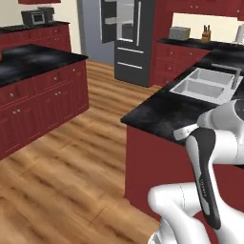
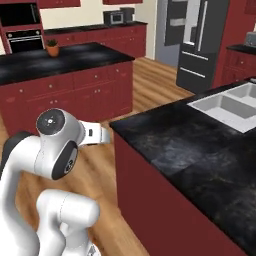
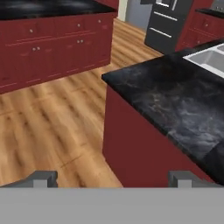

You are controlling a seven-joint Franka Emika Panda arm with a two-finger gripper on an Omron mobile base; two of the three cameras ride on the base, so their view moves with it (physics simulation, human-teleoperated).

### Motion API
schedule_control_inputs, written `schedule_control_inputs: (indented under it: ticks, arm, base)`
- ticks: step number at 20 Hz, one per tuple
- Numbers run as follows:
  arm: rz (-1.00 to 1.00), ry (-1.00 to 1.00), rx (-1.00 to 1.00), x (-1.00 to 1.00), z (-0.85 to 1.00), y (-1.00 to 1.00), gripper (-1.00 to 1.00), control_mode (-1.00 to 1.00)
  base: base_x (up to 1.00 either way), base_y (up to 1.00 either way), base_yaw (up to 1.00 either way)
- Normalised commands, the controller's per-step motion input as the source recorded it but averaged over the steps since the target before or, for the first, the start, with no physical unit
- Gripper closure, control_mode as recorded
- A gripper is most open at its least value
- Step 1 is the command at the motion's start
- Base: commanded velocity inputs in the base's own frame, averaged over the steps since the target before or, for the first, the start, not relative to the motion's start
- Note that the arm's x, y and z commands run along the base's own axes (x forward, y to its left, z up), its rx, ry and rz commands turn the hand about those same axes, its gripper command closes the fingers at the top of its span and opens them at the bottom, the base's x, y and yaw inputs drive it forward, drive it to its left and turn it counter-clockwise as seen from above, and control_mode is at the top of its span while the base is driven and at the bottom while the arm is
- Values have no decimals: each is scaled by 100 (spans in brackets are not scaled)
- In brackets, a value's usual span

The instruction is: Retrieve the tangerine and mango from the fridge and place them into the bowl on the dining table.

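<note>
The fridge [image 1: 128, 40] stood at the far end of the kitchen, well apart from the robot, its upper left door swung open so that pale shelves showed inside; in the right base view it [image 2: 197, 45] rose beyond the wooden floor [image 1: 71, 157], and the hand view caught its lower drawers [image 3: 164, 26]. A kitchen counter [image 1: 162, 112] ran from the robot toward the fridge, its black marbled top [image 2: 200, 150] on a red base, with a pale double sink [image 1: 202, 85] set into it at the far part. Across the floor stood another black-topped run of red cabinets [image 1: 33, 90], carrying a small potted plant [image 2: 52, 47]. On the wall counter beside the fridge sat a toaster [image 1: 179, 33] and a knife block [image 1: 206, 34]. The gripper [image 3: 113, 178] hung by the near corner of the kitchen counter, its two fingertips [image 3: 43, 177] spread wide apart, grasping nothing. The tangerine, mango and bowl could not be made out.
</note>
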Motion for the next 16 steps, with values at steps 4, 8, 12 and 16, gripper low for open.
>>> schedule_control_inputs:
  ticks: [4, 8, 12, 16]
  arm:
    - [0, 0, 0, 0, 0, 0, -100, 100]
    - [0, 0, 0, 0, 0, 0, -100, 100]
    - [0, 0, 0, 0, 0, 0, -100, 100]
    - [0, 0, 0, 0, 0, 0, -100, 100]
  base:
    - [58, 100, -23]
    - [54, 100, -22]
    - [53, 100, -25]
    - [60, 100, -29]
